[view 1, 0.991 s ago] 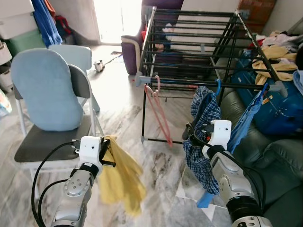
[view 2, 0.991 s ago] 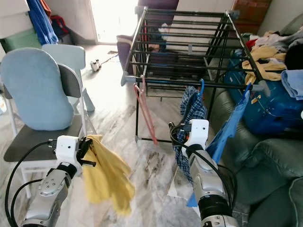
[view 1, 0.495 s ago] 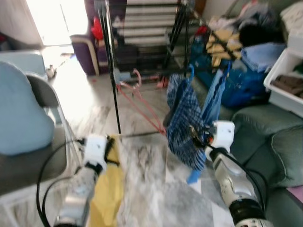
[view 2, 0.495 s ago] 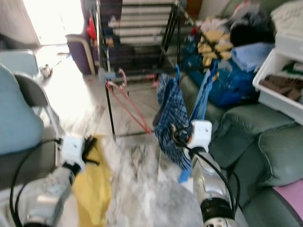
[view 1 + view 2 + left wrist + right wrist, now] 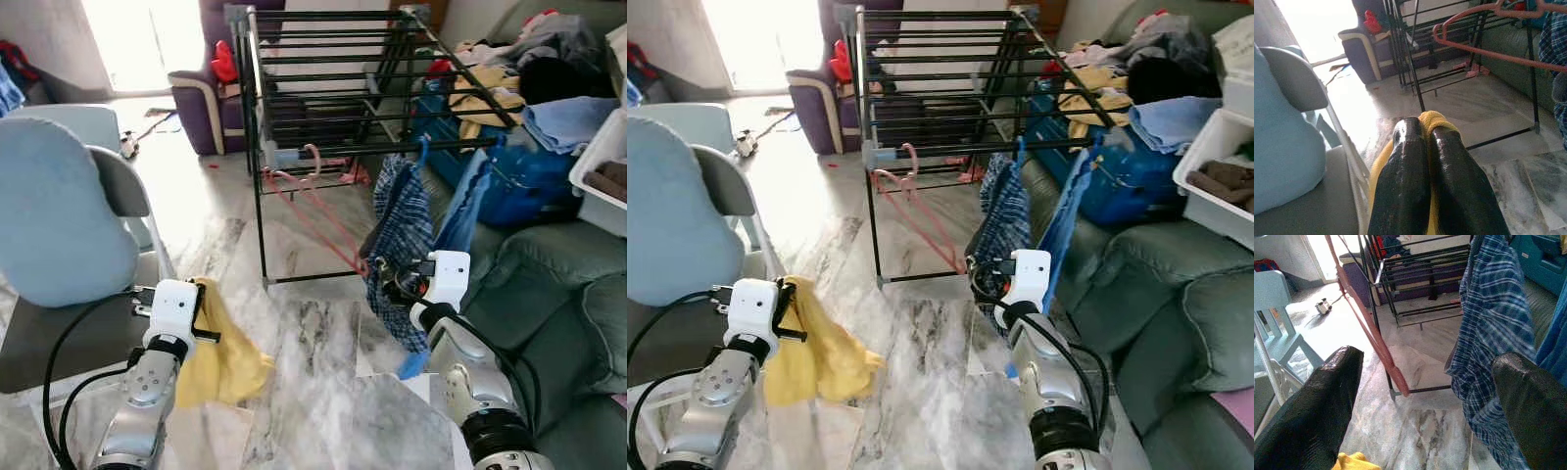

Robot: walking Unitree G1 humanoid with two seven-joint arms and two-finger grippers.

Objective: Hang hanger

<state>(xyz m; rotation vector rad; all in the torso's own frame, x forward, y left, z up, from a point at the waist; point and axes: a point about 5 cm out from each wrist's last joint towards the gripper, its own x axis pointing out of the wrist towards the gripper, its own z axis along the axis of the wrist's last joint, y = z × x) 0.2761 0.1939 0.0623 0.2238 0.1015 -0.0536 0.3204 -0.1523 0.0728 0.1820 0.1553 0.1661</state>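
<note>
A pink hanger point(image 5: 312, 196) hangs on the front rail of the black drying rack point(image 5: 333, 59). Next to it a blue plaid shirt point(image 5: 404, 220) hangs from a blue hanger on the same rail. My left gripper point(image 5: 208, 315) is low on the left, beside the chair, shut on a yellow cloth point(image 5: 220, 357) that droops below it; the left wrist view shows the cloth point(image 5: 1435, 117) pinched between the fingers. My right gripper point(image 5: 392, 290) is open, level with the lower part of the plaid shirt, with nothing between its fingers. In the right wrist view the pink hanger point(image 5: 1371, 338) and shirt point(image 5: 1493, 323) lie ahead.
A grey chair with a light blue cushion point(image 5: 59, 220) stands at the left. A green sofa point(image 5: 558, 294) with piled clothes point(image 5: 549, 88) and a white bin point(image 5: 607, 166) lines the right. A purple armchair point(image 5: 211, 98) is behind the rack. Marble floor point(image 5: 313, 392) lies open between.
The camera has swung and steadied, so the rack now sits centre. The yellow cloth has swung and hangs closer in. Both grippers keep their states.
</note>
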